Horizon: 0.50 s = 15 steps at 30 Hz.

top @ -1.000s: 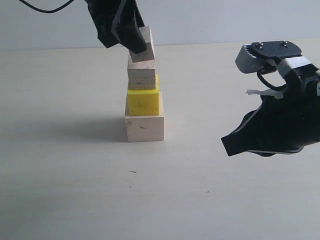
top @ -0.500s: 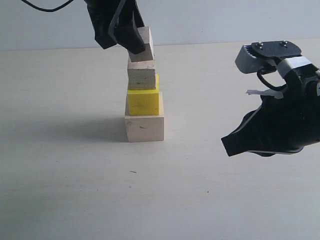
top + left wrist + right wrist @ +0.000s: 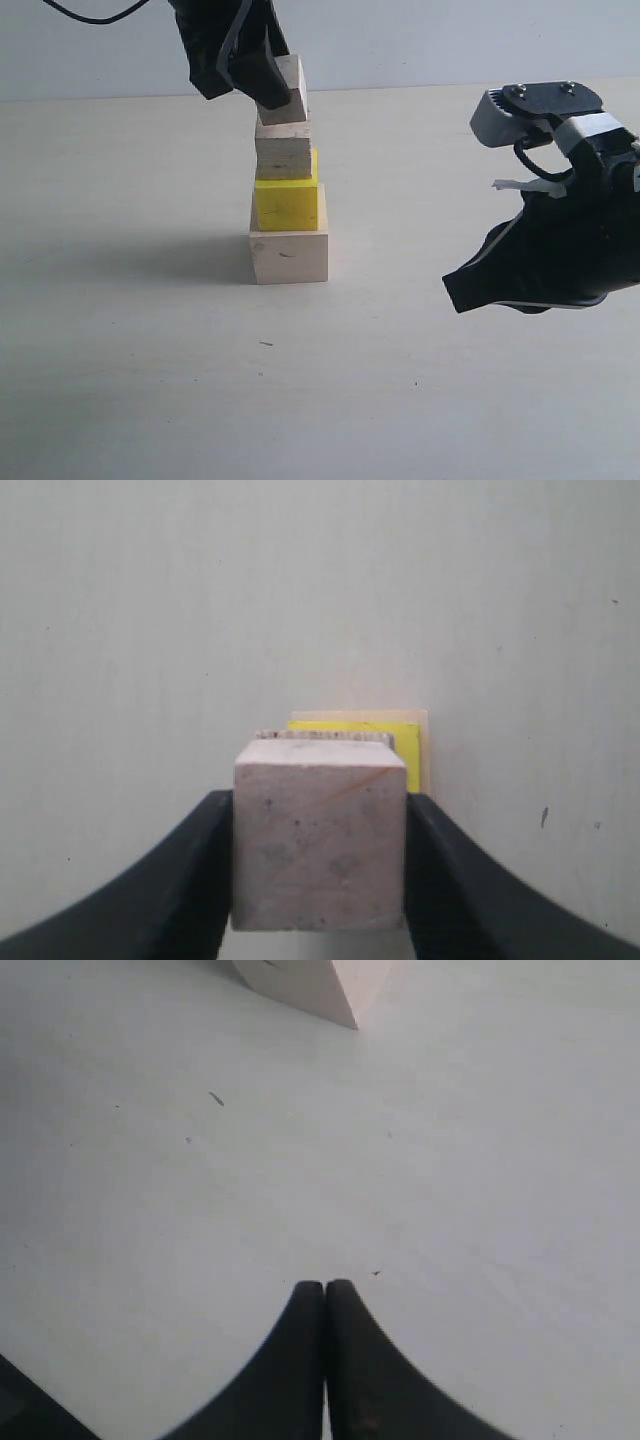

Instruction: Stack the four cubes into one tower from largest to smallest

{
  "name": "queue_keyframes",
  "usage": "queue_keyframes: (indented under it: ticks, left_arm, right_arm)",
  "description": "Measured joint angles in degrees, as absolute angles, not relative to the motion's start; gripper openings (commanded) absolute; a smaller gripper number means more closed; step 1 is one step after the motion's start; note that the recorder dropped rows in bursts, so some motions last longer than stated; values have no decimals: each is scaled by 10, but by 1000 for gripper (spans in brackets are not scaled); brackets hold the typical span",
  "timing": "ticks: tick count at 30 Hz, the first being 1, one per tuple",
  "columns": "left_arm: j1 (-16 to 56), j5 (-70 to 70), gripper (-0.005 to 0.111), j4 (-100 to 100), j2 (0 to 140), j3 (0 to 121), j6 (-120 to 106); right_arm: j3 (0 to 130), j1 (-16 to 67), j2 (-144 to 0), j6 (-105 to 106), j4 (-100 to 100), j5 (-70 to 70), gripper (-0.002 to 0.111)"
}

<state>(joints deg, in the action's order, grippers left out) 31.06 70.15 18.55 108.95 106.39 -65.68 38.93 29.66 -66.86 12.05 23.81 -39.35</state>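
The left tool [image 3: 268, 88] grips the smallest wood cube [image 3: 290, 82] at the top of the tower, one black finger pressed against each side of the block, as the left wrist view shows [image 3: 320, 825]. In that view the held cube [image 3: 320, 850] fills the gap between the fingers, and slivers of the blocks below show past its far edge. In the exterior view the cube sits tilted, its lower edge at the top face of the small wood cube [image 3: 284, 160]; whether the two are touching or just apart cannot be told

Under the small wood cube is the bright yellow cube [image 3: 288, 205], and that one rests on the large wood cube [image 3: 288, 257], which stands on the pale bench [image 3: 150, 380]. The three lower blocks are stacked roughly in line, each narrower than the one beneath, and the yellow one sits a little toward the right side of the base

The right tool [image 3: 458, 290] is closed on nothing, its two fingertips pressed together [image 3: 325, 1295]. It hangs over bare bench on the right, well apart from the tower, with only a corner of the large wood cube [image 3: 320, 985] showing in its wrist view
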Motion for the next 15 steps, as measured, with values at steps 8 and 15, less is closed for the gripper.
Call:
queue_keyframes:
  ticks: [8, 15]
  left_arm:
    - [311, 702, 0, 185, 1101, 1064, -660]
    - [311, 702, 0, 185, 1101, 1064, -672]
  right_arm:
    - [389, 297, -669, 121, 238, -394, 0]
    - [389, 297, -669, 122, 238, -394, 0]
